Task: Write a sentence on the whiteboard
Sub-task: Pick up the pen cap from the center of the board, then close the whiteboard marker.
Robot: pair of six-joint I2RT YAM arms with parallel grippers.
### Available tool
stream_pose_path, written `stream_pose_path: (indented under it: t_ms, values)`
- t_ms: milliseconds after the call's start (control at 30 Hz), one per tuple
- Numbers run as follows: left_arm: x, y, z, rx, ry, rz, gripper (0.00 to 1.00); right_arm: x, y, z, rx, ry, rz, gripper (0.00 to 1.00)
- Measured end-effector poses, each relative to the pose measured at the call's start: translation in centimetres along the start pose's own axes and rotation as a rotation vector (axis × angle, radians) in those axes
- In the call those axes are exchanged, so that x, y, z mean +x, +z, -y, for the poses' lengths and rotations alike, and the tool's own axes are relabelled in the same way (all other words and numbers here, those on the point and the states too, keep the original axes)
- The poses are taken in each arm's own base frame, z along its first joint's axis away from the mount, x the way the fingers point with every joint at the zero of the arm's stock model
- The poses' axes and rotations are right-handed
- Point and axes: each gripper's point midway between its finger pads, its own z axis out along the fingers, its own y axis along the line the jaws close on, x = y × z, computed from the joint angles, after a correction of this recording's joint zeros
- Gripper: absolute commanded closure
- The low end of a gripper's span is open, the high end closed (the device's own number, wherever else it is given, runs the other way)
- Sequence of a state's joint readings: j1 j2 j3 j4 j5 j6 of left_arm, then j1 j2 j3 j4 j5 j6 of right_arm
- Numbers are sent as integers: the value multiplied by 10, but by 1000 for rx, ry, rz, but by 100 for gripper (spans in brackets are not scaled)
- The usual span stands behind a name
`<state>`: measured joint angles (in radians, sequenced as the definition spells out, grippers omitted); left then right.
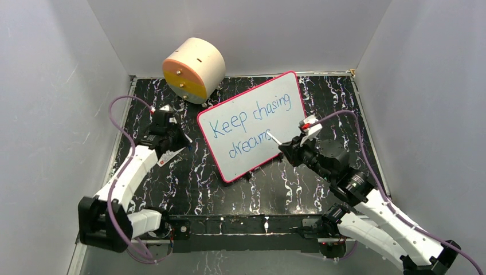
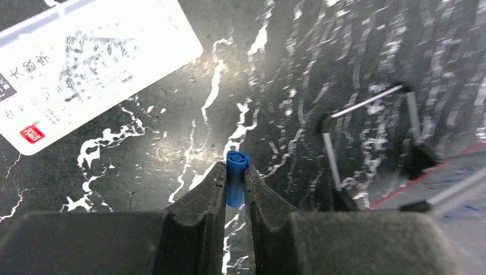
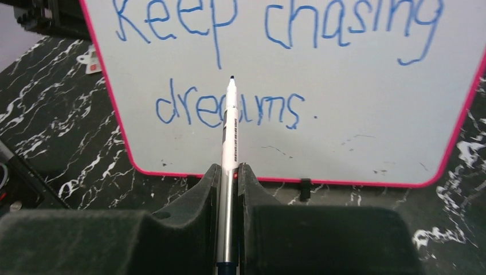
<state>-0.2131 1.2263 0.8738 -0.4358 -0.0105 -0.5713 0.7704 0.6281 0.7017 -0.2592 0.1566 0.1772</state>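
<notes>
The whiteboard (image 1: pixel 255 127) with its pink-red border stands tilted on a wire stand at the table's middle. The sentence (image 1: pixel 252 123) reads "Keep chasing dreams." in blue, in two lines (image 3: pixel 229 109). My right gripper (image 1: pixel 285 148) is shut on a white and silver marker (image 3: pixel 229 143); its dark tip points at the whiteboard (image 3: pixel 367 103) just above "dreams", a little off the surface. My left gripper (image 1: pixel 172 134) is left of the board, low over the table, shut on the blue marker cap (image 2: pixel 235 177).
A small white printed card (image 2: pixel 86 63) lies on the black marbled table by the left gripper, and shows as a white slip (image 1: pixel 170 156) from above. A cream and yellow cylinder (image 1: pixel 193 70) stands at the back. The board's wire stand (image 2: pixel 367 143) is right of the left gripper.
</notes>
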Motion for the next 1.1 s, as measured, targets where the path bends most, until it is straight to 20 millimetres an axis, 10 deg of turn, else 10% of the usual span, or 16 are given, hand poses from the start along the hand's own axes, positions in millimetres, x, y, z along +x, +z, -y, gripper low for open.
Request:
stream_pose_path:
  t_ms: [467,1100]
  values:
    - [-37,-101,59,401,-69,294,100,-17,19,-53,-294,-17,169,100]
    - [-43,-172,132,934,0,384,100,-27,34,-89,-426,-50,389,100]
